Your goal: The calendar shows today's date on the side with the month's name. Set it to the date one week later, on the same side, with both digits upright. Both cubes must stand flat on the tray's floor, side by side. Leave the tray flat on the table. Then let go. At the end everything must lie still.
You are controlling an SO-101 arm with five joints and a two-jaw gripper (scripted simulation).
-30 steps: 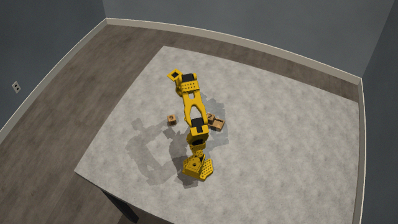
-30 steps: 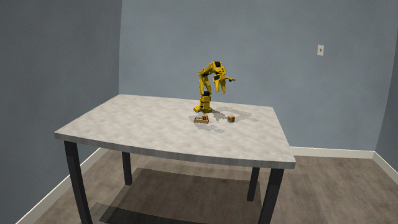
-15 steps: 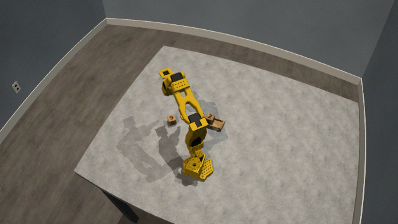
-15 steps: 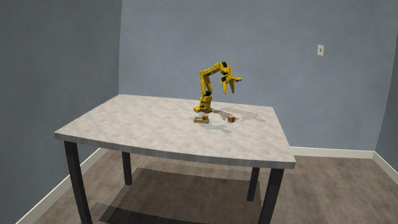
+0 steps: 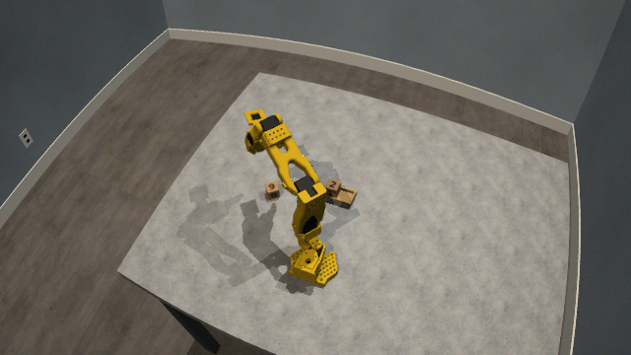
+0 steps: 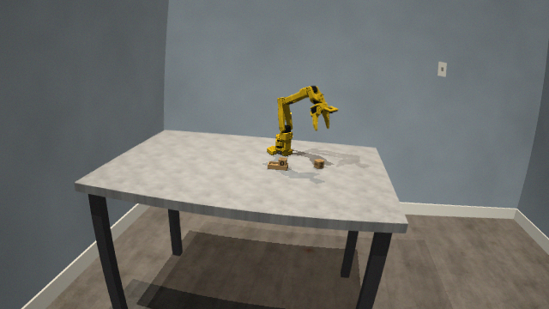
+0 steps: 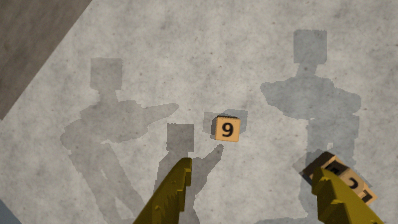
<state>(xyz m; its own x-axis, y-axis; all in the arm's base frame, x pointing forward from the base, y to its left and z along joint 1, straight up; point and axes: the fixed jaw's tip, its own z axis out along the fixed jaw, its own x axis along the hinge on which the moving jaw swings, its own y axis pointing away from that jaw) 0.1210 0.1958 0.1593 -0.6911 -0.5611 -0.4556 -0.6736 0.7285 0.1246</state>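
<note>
Gripper (image 5: 248, 143) (image 6: 322, 129) (image 7: 252, 172) above table (image 5: 444, 207) (image 6: 214, 172) (image 7: 250, 65), fingers apart, grasping 0 things.
1 cube (image 5: 272, 190) (image 6: 319, 164) (image 7: 227, 129) on tabletop, 9 upward, well apart from tray (image 5: 348, 199) (image 6: 273, 167) (image 7: 369, 198); 1 cube (image 5: 333, 186) (image 6: 282, 162) (image 7: 353, 182) in tray, 2 upward.

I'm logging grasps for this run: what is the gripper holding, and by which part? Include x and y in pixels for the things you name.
Nothing; the open gripper (image 6: 322, 129) (image 7: 252, 167) hangs above the table (image 6: 193, 180).
</note>
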